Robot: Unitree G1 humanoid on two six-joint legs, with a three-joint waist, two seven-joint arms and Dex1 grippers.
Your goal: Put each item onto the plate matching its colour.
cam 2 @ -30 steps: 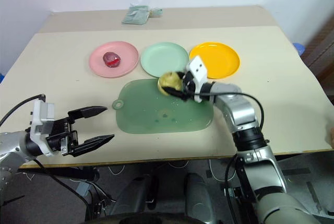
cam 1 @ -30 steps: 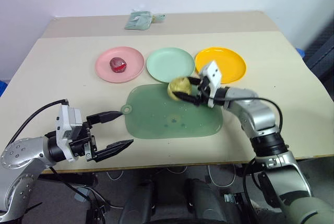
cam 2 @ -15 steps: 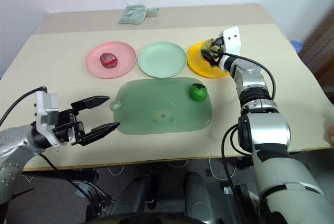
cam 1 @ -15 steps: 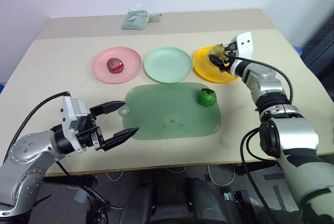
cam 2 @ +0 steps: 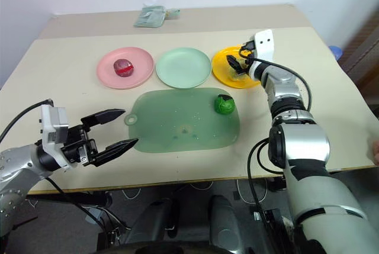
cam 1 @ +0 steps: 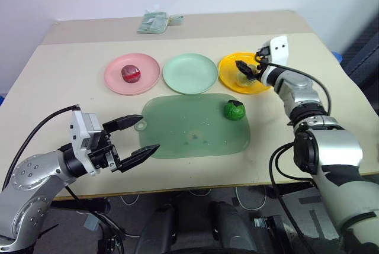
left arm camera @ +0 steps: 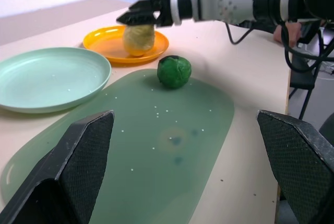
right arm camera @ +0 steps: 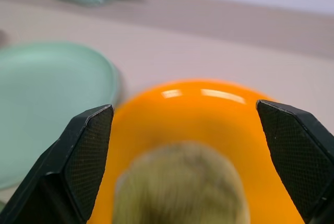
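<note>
Flanking the yellow swirl on the orange plate, right fingers spread; left fingers apart too.

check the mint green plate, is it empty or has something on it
Empty. The mint green plate shows only bare surface; the dark green ball sits on the mat.

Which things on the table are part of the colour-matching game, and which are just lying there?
In the game:
red toy, pink plate
yellow swirl, orange plate
green ball, mint plate

Just lying there:
big green mat
crumpled green cloth at the far edge
</note>
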